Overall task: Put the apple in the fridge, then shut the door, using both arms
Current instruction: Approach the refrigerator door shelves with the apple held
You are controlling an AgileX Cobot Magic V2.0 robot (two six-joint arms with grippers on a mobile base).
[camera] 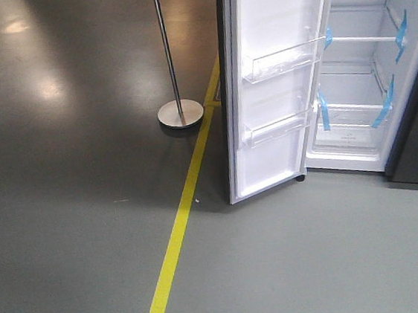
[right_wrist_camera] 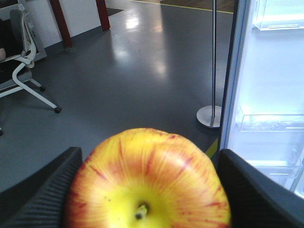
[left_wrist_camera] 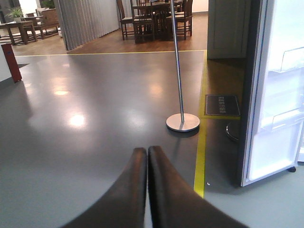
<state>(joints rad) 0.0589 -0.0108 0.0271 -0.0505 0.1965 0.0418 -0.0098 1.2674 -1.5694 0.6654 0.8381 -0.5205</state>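
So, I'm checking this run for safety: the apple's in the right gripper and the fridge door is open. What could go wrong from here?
The round apple is pinched only at its sides by the right gripper, so it might slip on the way into the fridge. The left gripper is shut and points at open floor, not the door; swinging over to close it could clip the pole stand nearby.

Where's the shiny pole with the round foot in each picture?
Front view: pole upper middle, left of the open door.
Left wrist: pole near centre.
Right wrist: pole right of centre, beyond the apple.
Shared landmark: the white-lined door, always right of it.
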